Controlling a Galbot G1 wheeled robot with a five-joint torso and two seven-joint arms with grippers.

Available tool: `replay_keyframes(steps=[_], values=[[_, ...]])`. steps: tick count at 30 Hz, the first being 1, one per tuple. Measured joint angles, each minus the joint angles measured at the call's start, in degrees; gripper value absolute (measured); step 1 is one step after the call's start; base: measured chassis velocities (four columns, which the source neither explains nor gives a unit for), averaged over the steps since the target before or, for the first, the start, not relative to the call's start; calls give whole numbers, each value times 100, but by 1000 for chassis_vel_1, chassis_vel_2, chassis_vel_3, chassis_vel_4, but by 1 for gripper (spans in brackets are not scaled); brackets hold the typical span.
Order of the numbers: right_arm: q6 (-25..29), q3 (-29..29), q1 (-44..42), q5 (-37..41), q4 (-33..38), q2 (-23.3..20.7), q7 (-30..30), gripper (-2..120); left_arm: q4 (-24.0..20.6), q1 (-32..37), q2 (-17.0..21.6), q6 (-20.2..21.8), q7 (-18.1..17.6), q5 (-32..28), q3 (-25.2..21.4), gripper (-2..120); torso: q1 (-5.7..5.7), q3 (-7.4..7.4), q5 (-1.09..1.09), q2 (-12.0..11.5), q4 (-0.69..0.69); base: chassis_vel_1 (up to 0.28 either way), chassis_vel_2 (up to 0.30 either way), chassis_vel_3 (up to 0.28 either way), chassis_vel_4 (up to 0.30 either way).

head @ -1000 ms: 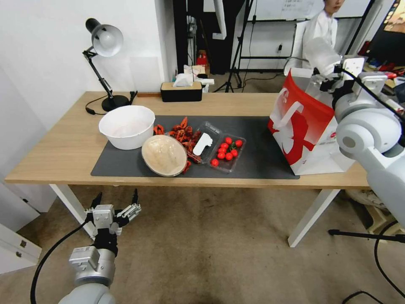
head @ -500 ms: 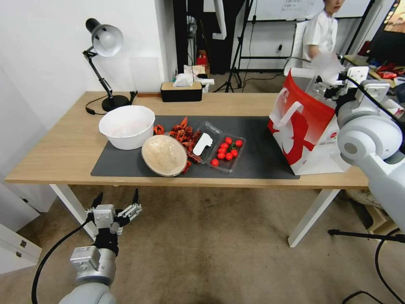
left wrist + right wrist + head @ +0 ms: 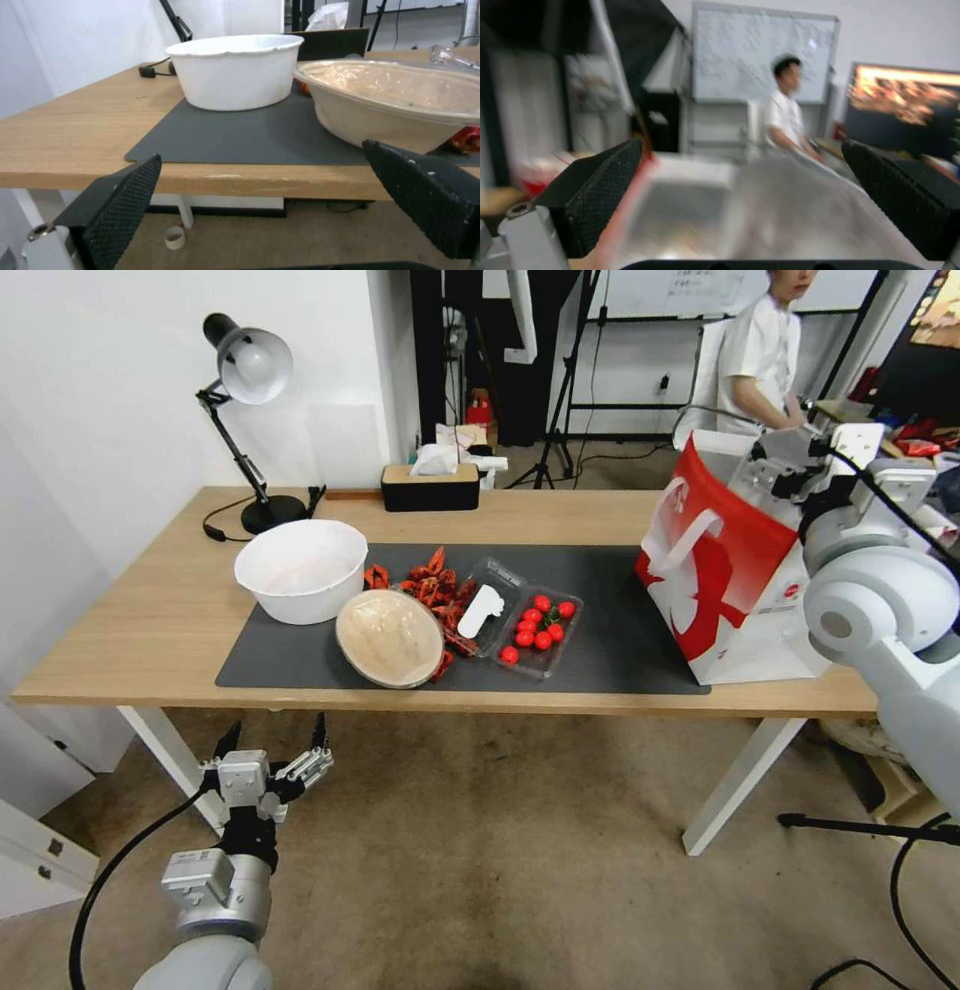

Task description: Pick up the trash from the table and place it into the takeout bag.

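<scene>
The trash in view is a round tan bowl (image 3: 388, 637) with clear film over it, at the front of the grey mat; it is also close in the left wrist view (image 3: 400, 101). The takeout bag (image 3: 730, 570), red and white with strap handles, stands at the table's right end. My right gripper (image 3: 785, 465) hovers over its mouth, open with nothing between its fingers (image 3: 605, 176); blurred foil lining (image 3: 690, 210) lies below it. My left gripper (image 3: 272, 740) is held open in front of the table's front edge, short of the bowl (image 3: 262, 150).
A big white bowl (image 3: 300, 568) stands left of the tan bowl. Red crayfish shells (image 3: 435, 585) and a clear tray of cherry tomatoes (image 3: 540, 630) lie mid-mat. A desk lamp (image 3: 250, 370) and tissue box (image 3: 430, 485) stand at the back. A person sits behind the bag.
A pale, clear cup-like thing that stood at my right gripper over the bag has gone from view. That gripper has barely changed height. The left arm has barely moved.
</scene>
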Motion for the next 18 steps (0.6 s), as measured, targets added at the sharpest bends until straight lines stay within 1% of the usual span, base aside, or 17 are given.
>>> replay_keyframes(steps=[1, 2, 3, 4, 5, 7, 8, 9, 10, 11, 12, 14, 15, 16, 17, 18], values=[[0, 0, 0, 0, 0, 0, 0, 100, 0, 0, 0, 0, 0, 0, 0, 100, 0, 0, 0, 0, 0, 0, 0, 0, 0], [148, 68, -123, 7, 123, -38, -273, 100, -4, 0, -9, 1, 0, 0, 4, 100, 0, 0, -3, 0, 1, 0, 0, 0, 0], [327, 139, -304, 8, 253, -64, -550, 100, -9, 0, -16, 1, 0, 0, 9, 100, 0, 0, 0, 0, 1, 0, 0, 0, 0], [327, 139, -304, 8, 253, -64, -550, 100, -9, 0, -16, 1, 0, 0, 9, 100, 0, 0, 0, 0, 1, 0, 0, 0, 0], [382, 194, -418, 5, 330, -76, -676, 100, -12, 1, -22, 2, -1, 0, 10, 100, 0, 0, 1, 0, 0, 0, 0, 0, 0], [532, 523, -975, -1, 568, -114, -1244, 100, -29, 7, -27, 3, -5, -1, 1, 100, 0, 0, 1, 0, 0, 0, 0, 0, 0], [532, 523, -975, -1, 568, -114, -1244, 100, -29, 7, -27, 3, -5, -1, 1, 100, 0, 0, 1, 0, 0, 0, 0, 0, 0], [728, 672, -1251, -1, 638, -129, -1598, 100, -34, 11, -25, 3, -6, -2, -10, 100, 0, 0, 0, 0, -1, 0, 0, 0, 0], [903, 752, -1402, -6, 668, -131, -1788, 100, -37, 18, -24, 3, -8, -12, -16, 100, 0, 0, 2, 0, -2, 0, 0, 0, 0], [903, 752, -1402, -6, 668, -131, -1788, 100, -37, 18, -24, 3, -8, -12, -16, 100, 0, 0, 2, 0, -2, 0, 0, 0, 0], [1190, 881, -1704, -26, 723, -131, -2073, 100, -63, 37, -27, 5, -12, -61, -19, 100, -1, 0, -2, 0, -1, 0, 0, 0, 0], [1477, 989, -2117, -52, 804, -108, -2257, 100, -107, 62, -37, 14, -18, -101, -19, 100, -1, 0, 2, 0, 2, 0, 0, 0, 0], [1659, 1056, -2305, -74, 846, -92, -2331, 100, -116, 67, -38, 16, -20, -108, -22, 100, 0, 0, 2, 0, 1, 0, 0, 0, 0], [1659, 1056, -2305, -74, 846, -92, -2331, 100, -116, 67, -38, 16, -20, -108, -22, 100, 0, 0, 2, 0, 1, 0, 0, 0, 0], [1918, 1182, -2614, -133, 926, -60, -2427, 100, -120, 70, -39, 16, -21, -113, -30, 100, 0, 0, -2, 0, 1, 0, 0, 0, 0], [2042, 1256, -2836, -171, 974, -24, -2488, 100, -120, 71, -37, 16, -27, -115, -38, 100, 0, 0, -1, 0, -1, 0, 0, 0, 0]])
